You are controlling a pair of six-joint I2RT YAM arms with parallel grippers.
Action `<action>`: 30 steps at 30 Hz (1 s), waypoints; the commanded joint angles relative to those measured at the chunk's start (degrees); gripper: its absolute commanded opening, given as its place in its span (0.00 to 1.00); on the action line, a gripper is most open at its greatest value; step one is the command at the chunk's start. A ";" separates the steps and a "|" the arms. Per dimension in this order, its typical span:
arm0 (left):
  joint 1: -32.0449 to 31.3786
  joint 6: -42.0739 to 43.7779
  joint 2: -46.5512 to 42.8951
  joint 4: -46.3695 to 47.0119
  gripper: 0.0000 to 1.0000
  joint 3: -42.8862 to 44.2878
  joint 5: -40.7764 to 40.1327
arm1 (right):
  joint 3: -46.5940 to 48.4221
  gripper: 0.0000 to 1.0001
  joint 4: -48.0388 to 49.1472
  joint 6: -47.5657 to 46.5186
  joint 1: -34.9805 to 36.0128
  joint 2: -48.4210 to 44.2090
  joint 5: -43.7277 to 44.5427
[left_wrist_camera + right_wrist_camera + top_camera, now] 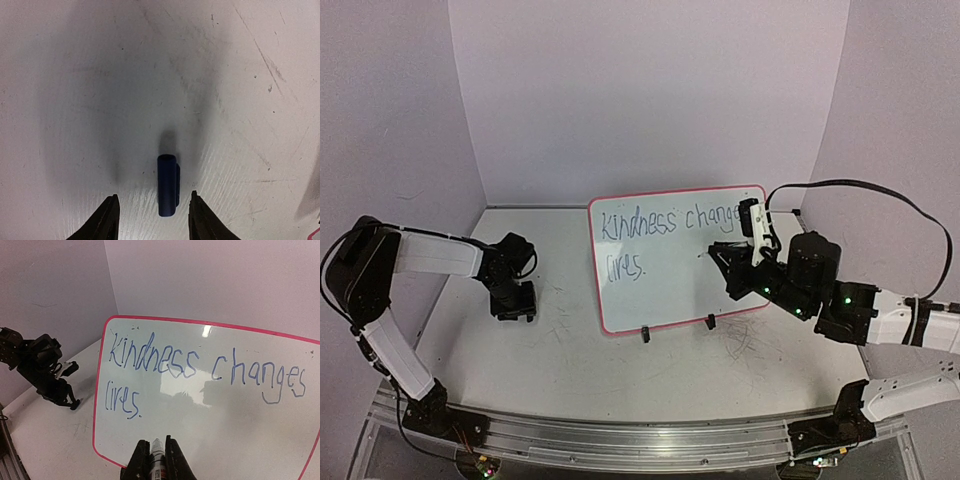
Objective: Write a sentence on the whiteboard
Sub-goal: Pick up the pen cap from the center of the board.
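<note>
Standing propped on two small black feet (645, 335) at the back of the scuffed table (570, 370), the whiteboard (670, 290) carries the sentence (165, 360) in blue, "Kindness changes lives.", full stop included, so the writing looks done. The right gripper (156, 442) is clamped on the marker (159, 460), its uncapped tip aimed at the board's lower part below the words; whether the tip touches the surface cannot be told. Off to the left, well apart from the board's pink edge, the left gripper (154, 196) hangs low over the table with its jaws apart on either side of a blue cap (167, 185) lying flat between them, neither finger touching it. What is left, by the look of it, is capping the marker and setting it down. Bare table lies in front of the board and between the arms, while walls (650, 100) close in on three sides, the right one near the right arm.
</note>
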 commanded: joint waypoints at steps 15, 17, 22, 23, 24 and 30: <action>-4.71 2.79 -1.32 1.97 0.06 -1.53 -6.61 | 1.67 0.00 0.29 1.46 -0.20 -0.16 -2.00; -5.30 2.91 -5.22 1.59 0.05 -2.42 -5.85 | 2.73 0.00 0.37 2.39 -0.35 0.65 -3.79; -13.31 6.19 -18.27 1.40 0.02 -2.06 -3.36 | 6.08 0.00 0.38 7.18 -4.33 4.53 -17.60; -16.54 7.13 -20.60 1.93 0.02 -1.67 -3.54 | 7.02 0.00 0.38 7.92 -5.48 5.90 -21.35; -20.02 8.34 -22.61 2.76 0.02 -1.33 -3.72 | 8.11 0.00 0.38 8.49 -6.43 7.24 -24.74; -44.03 21.79 -23.97 11.39 0.00 0.61 -9.18 | 14.23 0.00 0.38 8.05 -7.45 13.11 -40.01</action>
